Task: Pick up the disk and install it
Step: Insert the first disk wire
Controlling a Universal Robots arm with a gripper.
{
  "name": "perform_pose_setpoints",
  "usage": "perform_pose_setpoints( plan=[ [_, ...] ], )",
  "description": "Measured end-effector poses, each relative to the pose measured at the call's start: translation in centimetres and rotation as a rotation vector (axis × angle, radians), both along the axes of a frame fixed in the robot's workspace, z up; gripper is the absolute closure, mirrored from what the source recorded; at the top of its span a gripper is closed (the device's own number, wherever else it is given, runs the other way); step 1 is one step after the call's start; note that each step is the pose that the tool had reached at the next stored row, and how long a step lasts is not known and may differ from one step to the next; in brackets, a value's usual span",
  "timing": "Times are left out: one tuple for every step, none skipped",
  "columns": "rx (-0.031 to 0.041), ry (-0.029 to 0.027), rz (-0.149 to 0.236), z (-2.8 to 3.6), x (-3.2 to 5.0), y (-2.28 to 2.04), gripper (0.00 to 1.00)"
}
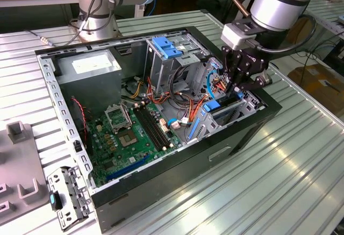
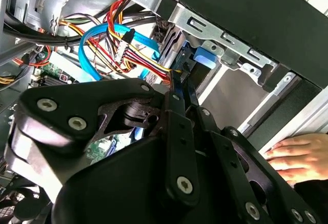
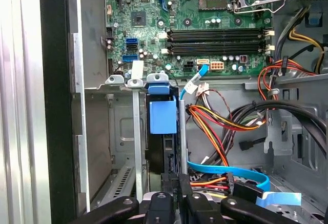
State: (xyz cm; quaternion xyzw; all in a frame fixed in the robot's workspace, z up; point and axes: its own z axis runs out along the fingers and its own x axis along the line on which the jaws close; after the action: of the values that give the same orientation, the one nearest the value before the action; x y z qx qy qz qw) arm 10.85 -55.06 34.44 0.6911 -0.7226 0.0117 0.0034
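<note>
- Exterior view: gripper [image 1: 240, 87] down inside the open computer case [image 1: 269, 111], over the drive bay at the exterior view's right; disk [image 1: 226, 109] standing on edge in that bay
- Second wrist view: fingers closed to a thin gap on the disk's blue carrier rail [image 2: 190, 66]
- First wrist view: blue tab [image 3: 163, 115] upright in the slot; likely stiff, fairly heavy, shock-sensitive, best gripped by the rails

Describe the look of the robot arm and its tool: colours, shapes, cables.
The arm is a thick silver-grey cylinder ringed by a black band, ending in a pale grey block. A black cable loops beside it. The tool below is black, built of flat linkage plates; in the second wrist view these plates show rounded ends joined by silver screws and pins.
</note>
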Motion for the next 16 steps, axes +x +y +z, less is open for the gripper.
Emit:
perform_pose_setpoints(
  plan=[
    [0.0003,0.0000,0.000,-0.05,-0.01,0.00,0.84],
    [0.0005,0.0000,0.000,-0.11,-0.01,0.00,0.84],
    [0.0005,0.0000,0.000,-0.17,-0.02,0.00,0.84],
    [0.0006,0.0000,0.000,-0.26,-0.02,0.00,0.84],
    [0.0005,0.0001,0.000,-0.34,-0.04,0.00,0.84],
    [0.0002,0.0001,0.000,-0.38,-0.06,0.00,0.84],
    [0.0001,0.0001,0.000,-0.40,-0.06,0.00,0.84],
    [0.0002,0.0001,0.000,-0.41,-0.06,0.00,0.84],
    [0.0004,0.0001,0.000,-0.42,-0.06,-0.01,0.84],
    [0.0005,0.0001,0.000,-0.42,-0.06,-0.01,0.84],
    [0.0005,0.0001,0.000,-0.42,-0.06,-0.01,0.84],
    [0.0005,0.0001,0.000,-0.42,-0.06,-0.01,0.84],
    [0.0005,0.0001,0.000,-0.43,-0.06,-0.02,0.84],
    [0.0007,0.0001,0.000,-0.43,-0.06,-0.02,0.84],
    [0.0009,0.0001,0.000,-0.39,-0.06,-0.03,0.82],
    [0.0009,0.0001,0.000,-0.30,-0.06,-0.03,0.82]
  ],
)
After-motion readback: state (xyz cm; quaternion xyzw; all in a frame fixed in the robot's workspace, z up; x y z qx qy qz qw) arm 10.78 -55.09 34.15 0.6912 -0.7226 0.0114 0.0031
